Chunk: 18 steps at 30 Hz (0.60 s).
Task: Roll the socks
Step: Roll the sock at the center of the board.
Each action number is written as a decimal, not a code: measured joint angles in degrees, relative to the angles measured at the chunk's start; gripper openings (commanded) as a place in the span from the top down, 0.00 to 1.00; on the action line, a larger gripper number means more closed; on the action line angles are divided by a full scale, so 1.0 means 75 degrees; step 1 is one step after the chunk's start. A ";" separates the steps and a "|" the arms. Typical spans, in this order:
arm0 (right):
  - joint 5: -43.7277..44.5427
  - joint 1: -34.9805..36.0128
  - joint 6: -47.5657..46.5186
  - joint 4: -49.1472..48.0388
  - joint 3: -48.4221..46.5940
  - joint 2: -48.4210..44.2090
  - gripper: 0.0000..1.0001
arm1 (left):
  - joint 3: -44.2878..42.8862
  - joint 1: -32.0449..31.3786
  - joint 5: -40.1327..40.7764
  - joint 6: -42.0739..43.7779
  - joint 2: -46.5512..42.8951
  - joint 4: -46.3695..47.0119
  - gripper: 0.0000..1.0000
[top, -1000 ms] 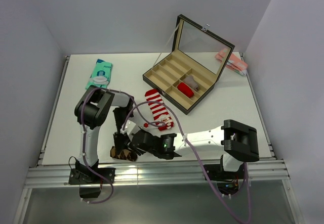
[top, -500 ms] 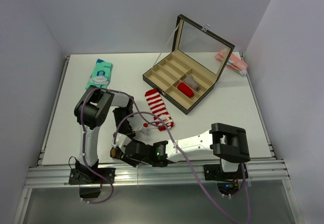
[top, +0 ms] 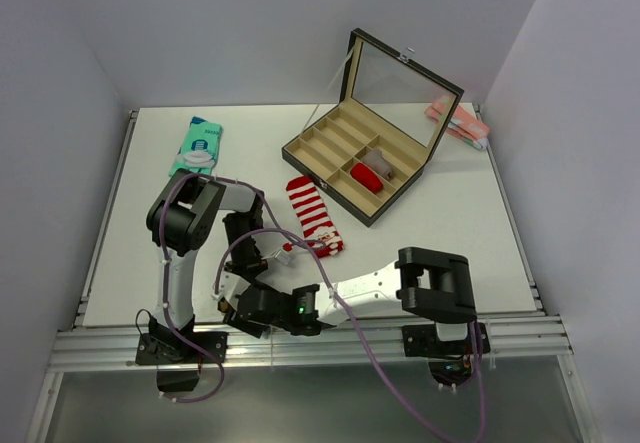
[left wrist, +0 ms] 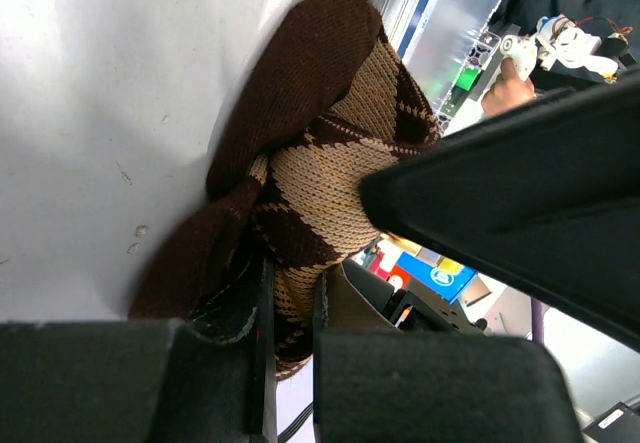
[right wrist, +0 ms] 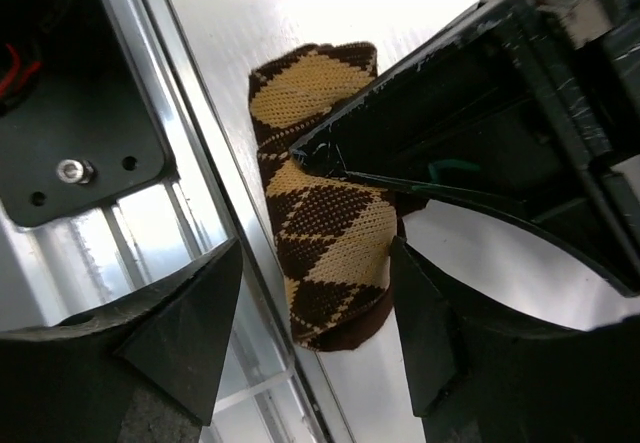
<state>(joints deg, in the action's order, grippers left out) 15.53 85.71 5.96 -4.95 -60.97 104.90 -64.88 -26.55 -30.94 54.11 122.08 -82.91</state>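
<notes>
Brown-tan argyle knit sock lying bunched at near edge of bench; left claw clamping it, right claw spread, straddling it. Best: pinning firmly, rolling tight, away from edge. Red-white striped sock lying mid-bench.

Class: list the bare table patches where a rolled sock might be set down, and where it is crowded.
Free: table right of the striped sock, between compartment box and right arm; far strip between teal packet and box. Crowded: near-left edge, left gripper and right gripper at the argyle sock.

top: overhead, far, whole table | wrists: close, near edge | shared: argyle sock
</notes>
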 measured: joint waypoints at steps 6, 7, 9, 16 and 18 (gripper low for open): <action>0.0207 0.0003 -0.0070 -0.0020 -0.0207 0.0393 0.31 | 0.0000 0.0000 0.0000 -0.0003 -0.0003 0.0003 1.00; 0.0233 0.0003 -0.0073 -0.0041 -0.0248 0.0455 0.31 | 0.0000 0.0000 0.0000 -0.0003 -0.0003 0.0003 1.00; 0.0286 0.0003 -0.0079 -0.0087 -0.0289 0.0568 0.31 | 0.0000 0.0000 0.0000 -0.0003 0.0000 0.0003 1.00; 0.0504 0.0003 -0.0099 -0.0146 -0.0434 0.0921 0.31 | 0.0000 0.0000 -0.0003 -0.0003 0.0000 0.0003 0.99; 0.0609 0.0003 -0.0093 -0.0233 -0.0472 0.1011 0.32 | 0.0000 0.0000 -0.0003 -0.0003 0.0000 0.0000 0.98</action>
<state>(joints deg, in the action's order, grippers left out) 20.10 85.73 5.26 -6.70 -64.51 112.49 -64.88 -26.55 -30.96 54.08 122.08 -82.91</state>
